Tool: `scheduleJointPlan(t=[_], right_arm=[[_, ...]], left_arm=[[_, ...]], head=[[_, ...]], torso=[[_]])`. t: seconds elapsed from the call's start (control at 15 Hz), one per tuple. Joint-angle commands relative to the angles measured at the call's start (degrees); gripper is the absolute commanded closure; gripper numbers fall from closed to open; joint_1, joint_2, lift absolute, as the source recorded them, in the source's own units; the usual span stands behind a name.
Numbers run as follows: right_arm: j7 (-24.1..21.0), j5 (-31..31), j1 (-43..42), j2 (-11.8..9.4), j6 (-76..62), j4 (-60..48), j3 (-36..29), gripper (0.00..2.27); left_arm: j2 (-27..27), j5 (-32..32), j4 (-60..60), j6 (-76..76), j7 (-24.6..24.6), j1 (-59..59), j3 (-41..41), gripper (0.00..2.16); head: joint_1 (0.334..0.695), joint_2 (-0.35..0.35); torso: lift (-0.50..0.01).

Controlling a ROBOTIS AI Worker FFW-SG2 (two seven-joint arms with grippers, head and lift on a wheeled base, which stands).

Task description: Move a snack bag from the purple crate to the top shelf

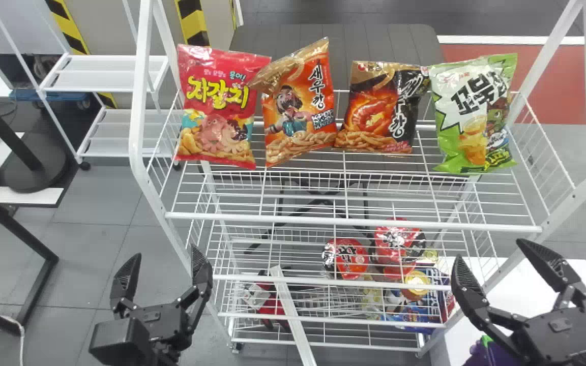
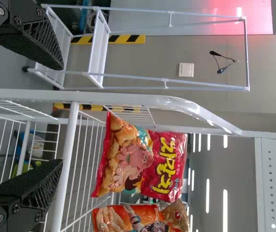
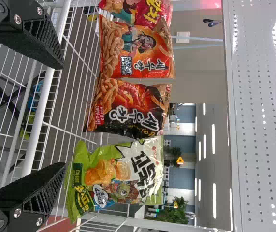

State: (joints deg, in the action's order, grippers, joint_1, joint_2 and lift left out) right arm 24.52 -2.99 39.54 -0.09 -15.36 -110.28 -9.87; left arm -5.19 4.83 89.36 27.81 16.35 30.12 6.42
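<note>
four snack bags, in a row on the top shelf. one green bag, likeliest the task's own: upright, near the right edge. placing: done, by my judgement; nothing left but to keep clear. one right gripper, mine: fingers wide apart, holding nothing; the green bag well apart, beyond the front edge. one purple crate: beneath it. one left gripper, mine: spread, empty, near the left front corner.

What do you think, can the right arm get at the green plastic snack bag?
Probably yes: the right gripper is open and empty and nothing covers the bag, though reaching in likely means clearing the white metal front rail.
</note>
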Motion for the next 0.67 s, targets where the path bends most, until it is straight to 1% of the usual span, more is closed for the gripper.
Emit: scheduleJointPlan(t=[0.0, 0.6], right_arm=[[0.0, 0.0, 0.01, 0.14, 0.03, -0.02, 0.03, 0.11], [0.09, -0.09, 0.01, 0.14, 0.03, 0.25, 0.03, 0.11]], left_arm=[[0.0, 0.0, 0.03, 0.0, 0.0, 0.02, 0.0, 0.15], [0.0, 0.09, -0.33, 0.0, 0.26, 0.02, 0.0, 0.15]], head=[[0.695, 0.036], [0.695, 0.039]], torso=[[0.0], [0.0]])
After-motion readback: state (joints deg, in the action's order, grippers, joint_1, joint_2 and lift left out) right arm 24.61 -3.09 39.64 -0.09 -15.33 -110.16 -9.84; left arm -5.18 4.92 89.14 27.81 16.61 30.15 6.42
